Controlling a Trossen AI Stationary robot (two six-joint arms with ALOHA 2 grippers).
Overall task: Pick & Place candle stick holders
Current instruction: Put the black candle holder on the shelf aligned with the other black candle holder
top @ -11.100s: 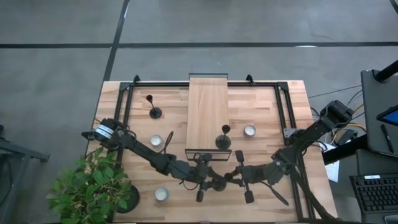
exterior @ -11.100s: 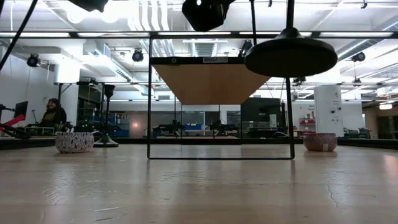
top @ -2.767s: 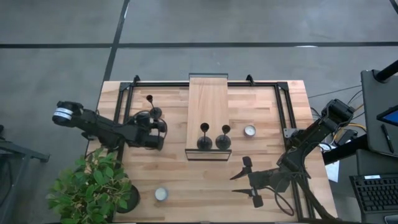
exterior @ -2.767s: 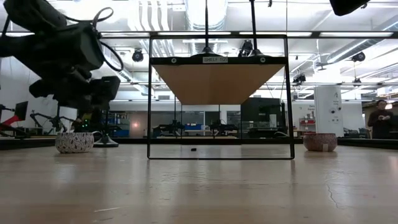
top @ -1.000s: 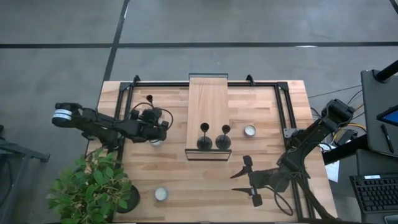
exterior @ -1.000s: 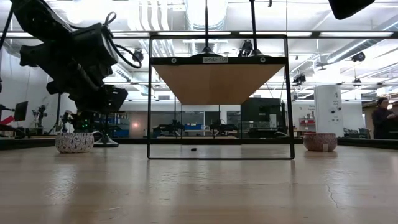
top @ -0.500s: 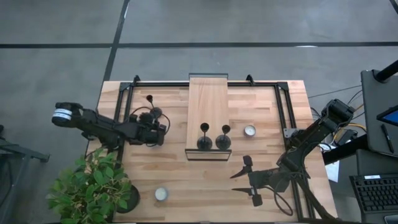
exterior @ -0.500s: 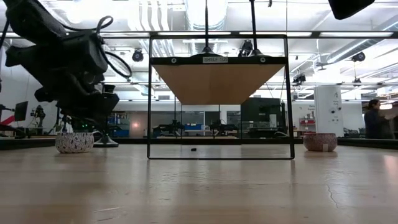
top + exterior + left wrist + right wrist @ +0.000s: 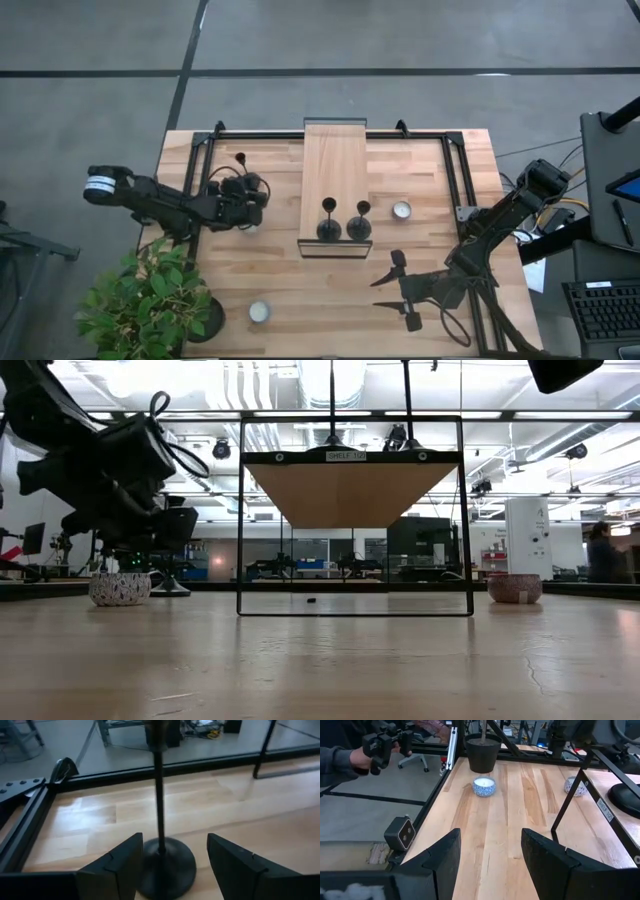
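Note:
Two black candle stick holders (image 9: 328, 228) (image 9: 360, 224) stand on their disc bases at the near end of the raised wooden shelf (image 9: 335, 165). The third holder (image 9: 242, 165) stands on the table at the far left. It also shows in the left wrist view (image 9: 160, 810). My left gripper (image 9: 246, 190) (image 9: 172, 851) is open and low, with one finger on each side of that holder's stem, just over its base (image 9: 167, 867). I see no touch. My right gripper (image 9: 402, 292) (image 9: 490, 855) is open and empty near the table's front right.
The shelf stands on a thin black frame (image 9: 240, 520). A black rail (image 9: 30, 820) runs along the table's left side near the holder. Small white candle bowls sit on the table (image 9: 401, 210) (image 9: 260, 312) (image 9: 120, 588). A potted plant (image 9: 150, 300) is at the near left corner. A person's hand (image 9: 360, 755) shows beyond the table.
My left gripper has sunk a little by the far-left holder and stays open. The holder has not moved.

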